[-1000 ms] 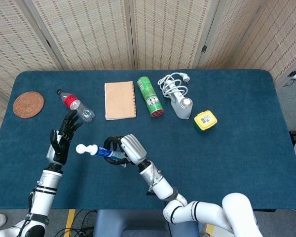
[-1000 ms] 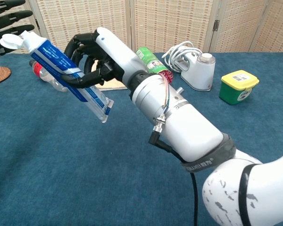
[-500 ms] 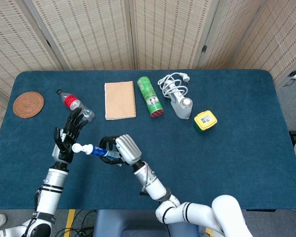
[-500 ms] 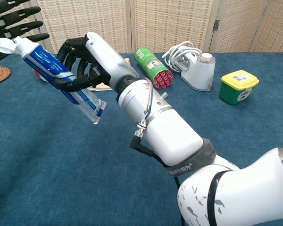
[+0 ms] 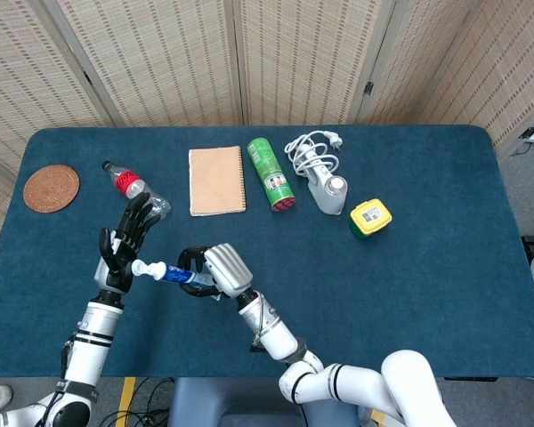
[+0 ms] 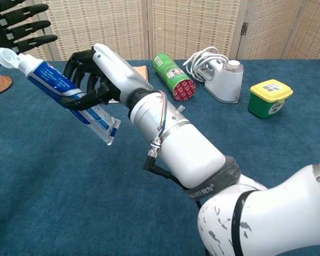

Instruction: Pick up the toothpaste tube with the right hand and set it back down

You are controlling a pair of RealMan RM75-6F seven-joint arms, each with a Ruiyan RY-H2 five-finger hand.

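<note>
Toothpaste tube (image 6: 64, 95) gripped in right hand (image 5: 215, 270), held above blue table (image 5: 409, 258), cap at 9 o'clock beside left hand (image 5: 123, 245). Nearly same pose as half a second ago, shifted slightly. Left hand spread, holding nothing.

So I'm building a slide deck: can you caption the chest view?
Right hand holds the blue-and-white toothpaste tube above the blue table, cap toward the open left hand.
</note>
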